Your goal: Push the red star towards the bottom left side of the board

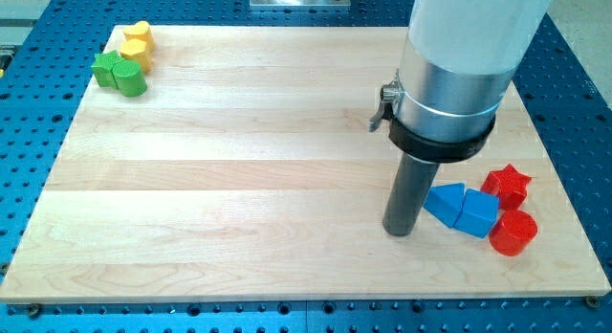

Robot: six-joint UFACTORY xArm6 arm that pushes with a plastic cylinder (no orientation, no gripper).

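Note:
The red star [508, 185] lies on the wooden board [239, 180] near the view's right edge, toward the bottom. My tip [399, 230] rests on the board to the left of the blue blocks, well left of the star. A blue triangular block [445, 202] and a blue cube-like block [477, 214] lie between my tip and the star. A red cylinder [513, 233] stands just below the star, touching the blue cube-like block.
Two yellow blocks [137, 44] and two green blocks [120, 73] are clustered at the board's top left corner. A blue perforated table [574, 103] surrounds the board. The arm's wide grey body [459, 75] hangs over the top right.

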